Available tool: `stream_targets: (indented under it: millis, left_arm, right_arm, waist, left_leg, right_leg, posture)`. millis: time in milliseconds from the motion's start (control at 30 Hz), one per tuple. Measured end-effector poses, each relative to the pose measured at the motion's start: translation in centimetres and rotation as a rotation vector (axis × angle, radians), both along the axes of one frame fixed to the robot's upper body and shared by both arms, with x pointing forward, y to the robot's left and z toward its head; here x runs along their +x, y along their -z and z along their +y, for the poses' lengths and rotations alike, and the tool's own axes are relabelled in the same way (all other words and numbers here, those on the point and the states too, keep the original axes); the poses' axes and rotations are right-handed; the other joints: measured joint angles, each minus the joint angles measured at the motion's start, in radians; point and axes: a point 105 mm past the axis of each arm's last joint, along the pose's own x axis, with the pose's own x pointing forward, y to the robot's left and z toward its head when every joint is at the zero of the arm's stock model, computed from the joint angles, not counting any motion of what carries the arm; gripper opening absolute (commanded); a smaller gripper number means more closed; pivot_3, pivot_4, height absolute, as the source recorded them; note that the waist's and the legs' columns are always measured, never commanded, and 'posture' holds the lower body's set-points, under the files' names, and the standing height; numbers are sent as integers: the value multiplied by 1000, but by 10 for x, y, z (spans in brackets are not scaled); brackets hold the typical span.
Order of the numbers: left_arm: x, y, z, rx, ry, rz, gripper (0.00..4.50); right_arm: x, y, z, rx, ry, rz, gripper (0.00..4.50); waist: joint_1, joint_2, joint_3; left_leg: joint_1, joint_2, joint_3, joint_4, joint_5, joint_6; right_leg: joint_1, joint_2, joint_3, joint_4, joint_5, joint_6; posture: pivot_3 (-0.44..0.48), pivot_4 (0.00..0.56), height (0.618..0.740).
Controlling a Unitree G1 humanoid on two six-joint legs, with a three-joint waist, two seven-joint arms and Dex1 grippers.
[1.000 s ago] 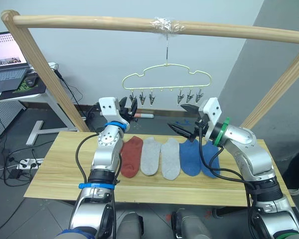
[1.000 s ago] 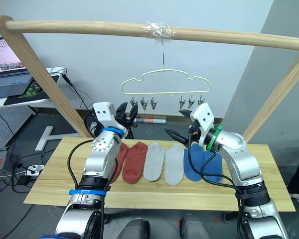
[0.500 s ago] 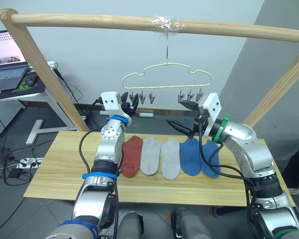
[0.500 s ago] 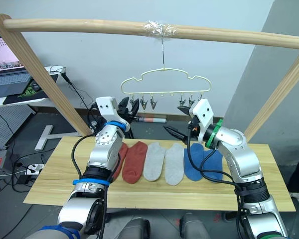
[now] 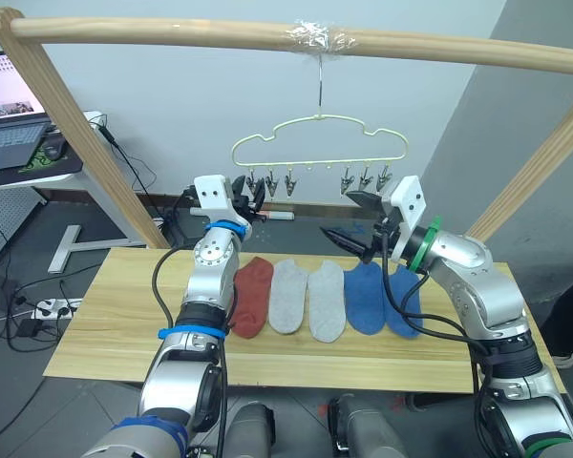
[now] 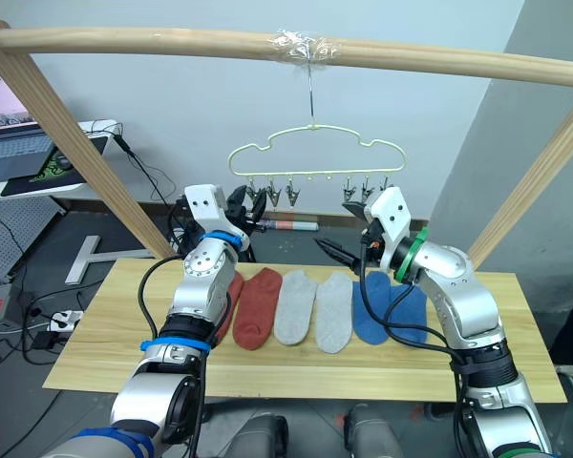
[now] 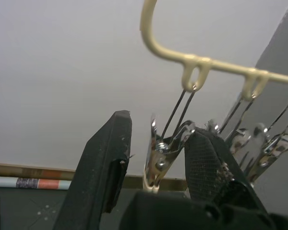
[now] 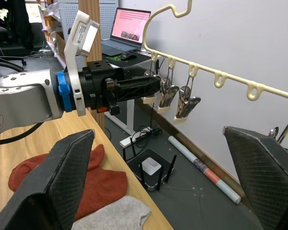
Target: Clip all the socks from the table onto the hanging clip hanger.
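yellow wire makes the clip hanger, which hangs from a wooden pole above the tabletop. six socks lie in a row near the tabletop's back edge. the left end effector is partly open around the end clip. the right end effector is spread wide, holding nothing, just beside the clips at the other end.

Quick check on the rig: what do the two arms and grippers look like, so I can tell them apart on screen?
Both arms are silver-grey with black cables. The left gripper has a blue wrist ring, the right gripper a green one. Each has a white wrist block and two black textured fingers.
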Motion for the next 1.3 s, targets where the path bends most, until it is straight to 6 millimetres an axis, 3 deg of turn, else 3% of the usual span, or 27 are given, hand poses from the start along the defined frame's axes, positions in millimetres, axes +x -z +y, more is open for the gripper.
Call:
stream_targets:
  millis: [100,267,333,533,800,1000,1300]
  left_arm:
    - [0,-1,0,-2,0,-4,1862]
    - [0,-5,-2,-7,14,-26,564]
    - [0,-8,-4,-10,23,-33,254]
    - [2,-20,-3,-21,24,-62,254]
    - [2,-19,-4,-13,33,-60,254]
    - [-4,-5,2,3,25,-36,254]
    - [-4,-8,0,11,27,-44,254]
  right_arm:
    - [1,-1,-3,5,16,-1,4500]
    - [3,-1,-5,7,30,6,4500]
    - [3,-1,-6,7,34,11,4500]
    - [4,-1,-8,11,41,12,4500]
    - [4,-1,-8,7,43,12,4500]
    - [5,1,-11,-7,55,20,4500]
    - [5,2,-11,-8,59,26,4500]
  waist:
    - [0,0,1]
    - [-3,0,1]
    - [-3,0,2]
    - [-5,0,5]
    - [-7,0,6]
    - [-12,0,6]
    - [-12,0,7]
  left_leg:
    - [-1,0,0,-1,0,0]
    - [-1,0,0,-2,0,0]
    - [-1,0,0,-2,0,0]
    - [-1,0,1,-3,0,0]
    - [-2,0,1,-3,0,0]
    - [-6,0,0,-3,0,0]
    - [-7,0,0,-3,0,0]
  right_leg:
    - [-1,0,0,0,0,0]
    - [-2,0,0,0,0,0]
    - [-2,0,0,0,0,0]
    - [-2,0,0,-1,0,0]
    - [-4,0,0,0,0,0]
    - [-8,0,0,0,0,0]
    - [-8,0,0,0,0,0]
  posture:
    - [-103,215,740]
    - [-105,217,740]
    - [-106,219,740]
    - [-101,220,740]
    - [-97,221,740]
    - [-97,221,740]
    - [-87,222,740]
